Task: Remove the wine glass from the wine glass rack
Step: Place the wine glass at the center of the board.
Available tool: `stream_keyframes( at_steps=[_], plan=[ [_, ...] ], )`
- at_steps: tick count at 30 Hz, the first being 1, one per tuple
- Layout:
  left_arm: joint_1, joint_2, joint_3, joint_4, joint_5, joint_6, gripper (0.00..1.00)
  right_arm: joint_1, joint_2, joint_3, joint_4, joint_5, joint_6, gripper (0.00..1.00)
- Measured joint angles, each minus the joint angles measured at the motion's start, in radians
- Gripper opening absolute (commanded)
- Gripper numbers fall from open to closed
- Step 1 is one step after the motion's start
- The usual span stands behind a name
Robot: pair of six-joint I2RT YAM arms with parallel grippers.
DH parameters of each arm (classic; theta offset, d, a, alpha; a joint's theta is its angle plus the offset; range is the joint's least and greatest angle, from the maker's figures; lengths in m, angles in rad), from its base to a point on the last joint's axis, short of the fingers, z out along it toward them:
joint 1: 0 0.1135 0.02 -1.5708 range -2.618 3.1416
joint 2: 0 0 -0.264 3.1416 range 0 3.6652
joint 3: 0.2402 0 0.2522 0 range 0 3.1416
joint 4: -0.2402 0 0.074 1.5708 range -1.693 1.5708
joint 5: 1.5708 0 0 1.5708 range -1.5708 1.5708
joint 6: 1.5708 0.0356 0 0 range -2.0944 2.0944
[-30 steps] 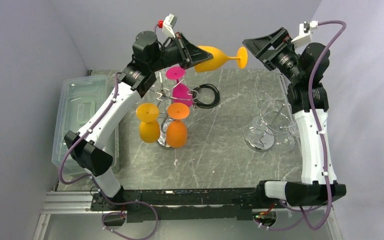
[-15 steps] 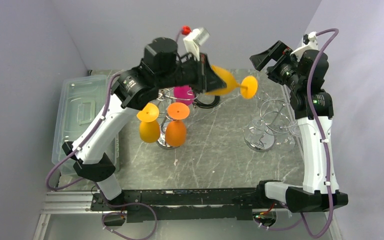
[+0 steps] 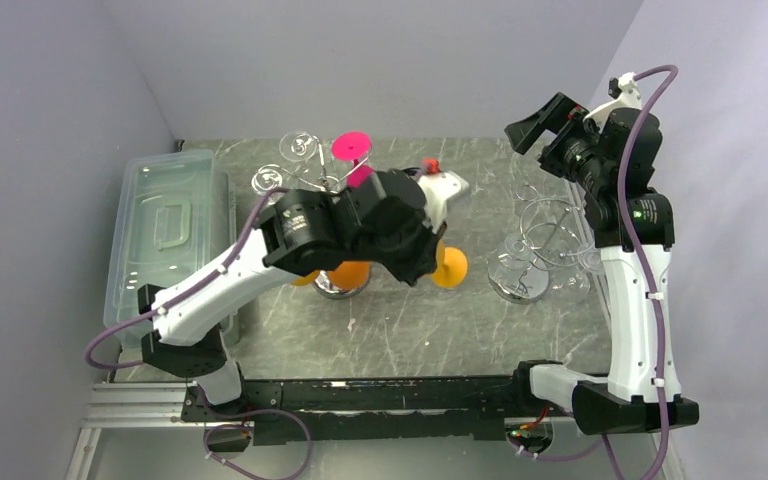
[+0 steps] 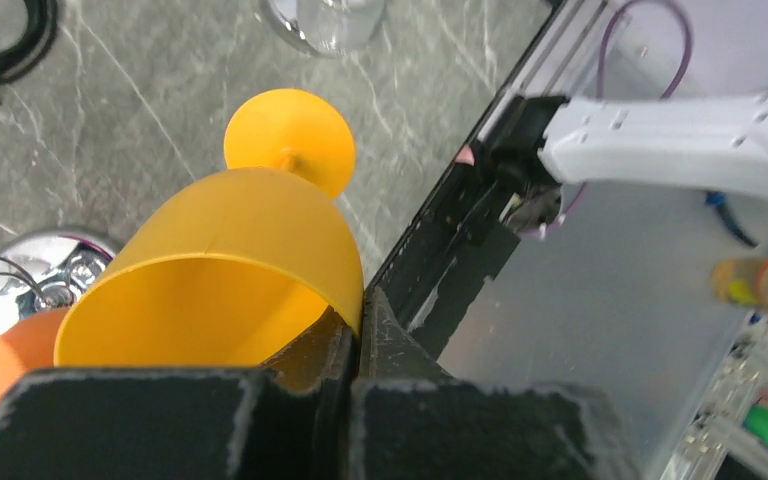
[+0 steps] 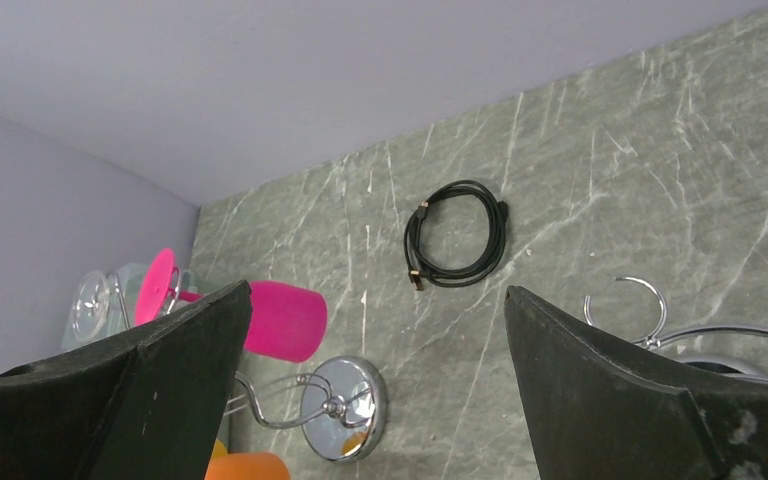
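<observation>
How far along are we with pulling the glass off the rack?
Done: the yellow glass is off the rack, pinched at its rim by the left gripper. In hand: it's held tilted, well above the table beside the rack. Left: set it down and let go. Pink glass and orange glass hang on the rack; the right gripper is open, raised.

Colours: wine glass (image 4: 250, 240) amber-yellow; second glass (image 5: 285, 320) magenta; rack (image 5: 345, 400) chrome; bench (image 3: 410, 320) grey, white-veined marble pattern; cable (image 5: 498, 232) black.
</observation>
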Motion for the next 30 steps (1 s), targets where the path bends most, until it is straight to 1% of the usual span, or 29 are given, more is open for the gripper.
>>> stream_keyframes(
  at_steps=[4, 10, 19, 30],
  plan=[
    [-0.074, 0.036, -0.016, -0.048, -0.037, 0.015, 0.00, 0.000, -0.010, 0.000, -0.010, 0.013, -0.006, 1.00],
    [-0.126, 0.123, -0.074, -0.071, -0.042, 0.019, 0.00, 0.000, -0.010, -0.010, -0.018, 0.023, -0.013, 1.00],
    [-0.135, 0.249, -0.182, -0.042, 0.002, 0.020, 0.00, 0.000, -0.010, -0.041, -0.041, 0.042, -0.016, 1.00],
    [-0.135, 0.306, -0.273, 0.021, 0.042, 0.020, 0.00, 0.000, -0.010, -0.057, -0.045, 0.048, -0.018, 1.00]
  ],
)
